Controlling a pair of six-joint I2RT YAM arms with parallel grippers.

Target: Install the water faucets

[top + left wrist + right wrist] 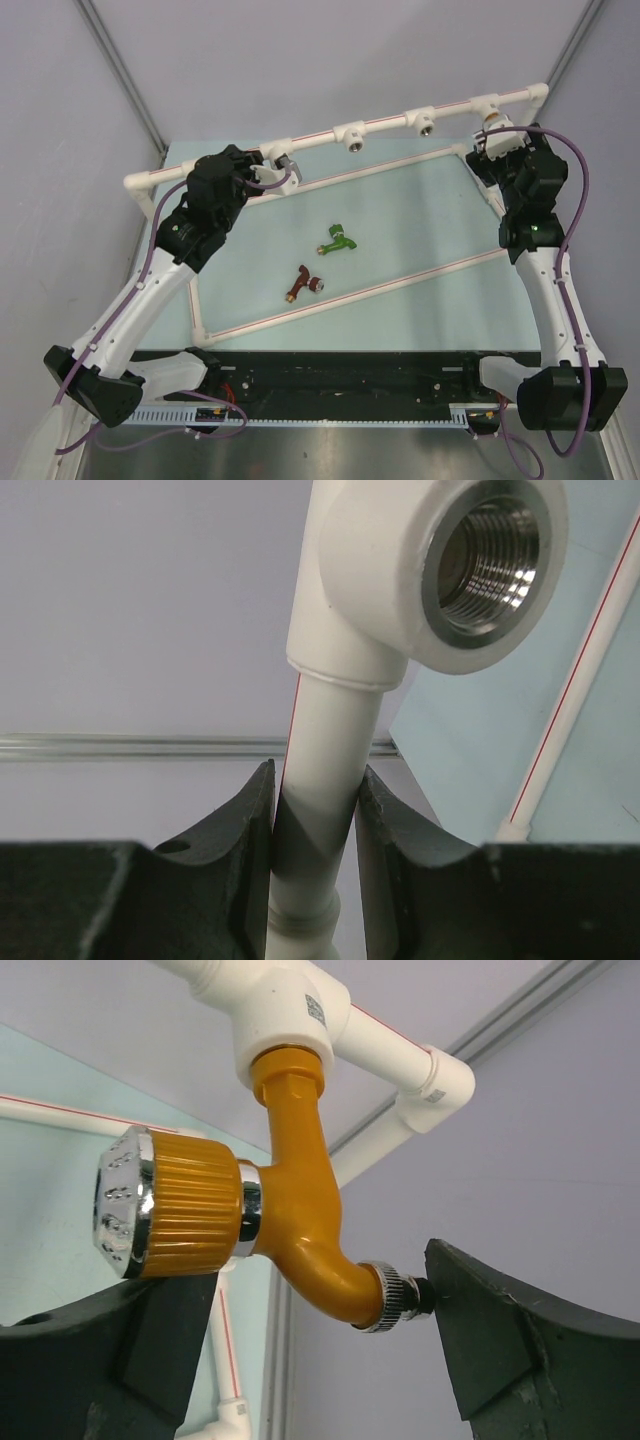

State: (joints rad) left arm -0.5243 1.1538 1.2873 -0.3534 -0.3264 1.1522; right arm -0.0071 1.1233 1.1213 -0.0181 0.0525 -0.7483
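Left gripper [315, 820] clamped the white pipe [325, 730] below an empty tee socket [488, 565], likely steadying it. Right gripper [310, 1285] straddled the orange-yellow faucet [300, 1180], already socketed, seemingly to twist it; I could not tell whether it gripped firmly. Green faucet [338, 240] and red-brown faucet [303, 284] lay on the table [420, 220].

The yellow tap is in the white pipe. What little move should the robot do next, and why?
Probably close the right gripper on the orange-yellow plastic faucet and twist it tighter: its collar looks seated against the white tee socket, and the green faucet and the dark red-brown faucet lie loose on the table.
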